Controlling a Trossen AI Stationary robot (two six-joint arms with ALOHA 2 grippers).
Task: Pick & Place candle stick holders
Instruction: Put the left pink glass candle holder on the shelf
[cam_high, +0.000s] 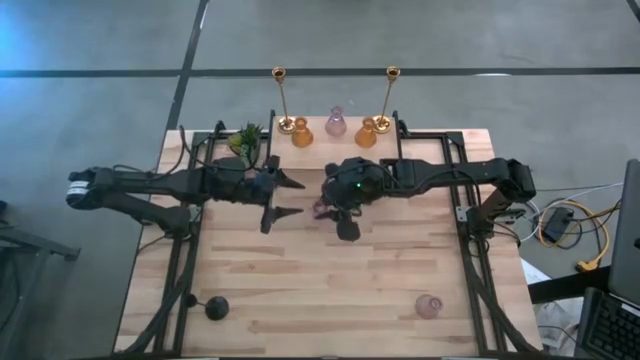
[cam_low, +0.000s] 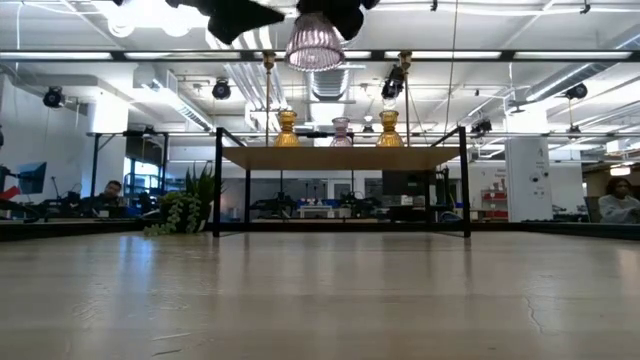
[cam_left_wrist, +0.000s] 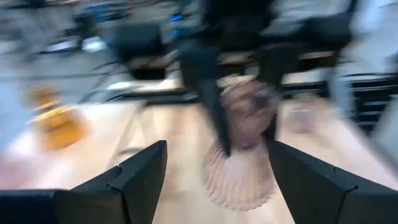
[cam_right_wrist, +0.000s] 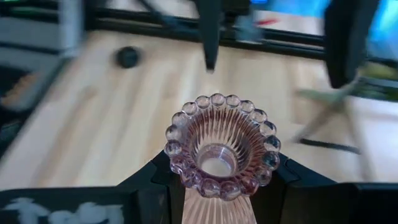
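Above the middle of the table (cam_high: 330, 290), the right hand (cam_right_wrist: 217, 180) is clamped on a pink glass holder (cam_right_wrist: 219, 144), its fingers pressing the ribbed body just below the beaded rim, with the piece lifted clear of the wood. Facing it, just beside, the left hand (cam_high: 292, 196) stands with its fingers spread wide and grips nothing; the held holder lies in line between those fingers without touching them. The step in hand appears to be a carry toward the raised shelf (cam_low: 340, 157) at the far edge, where two amber holders (cam_high: 302, 132), another pink holder (cam_high: 336, 123) and two tall brass sticks (cam_high: 281, 95) already stand. Keep the grip level, since ribbed glass may slip; draw the left hand aside first; approach a free gap on the shelf and avoid the thin brass sticks, which would tip easily. One pink holder (cam_high: 429, 306) and the black holder (cam_high: 216, 308) remain near the front edge, well apart.
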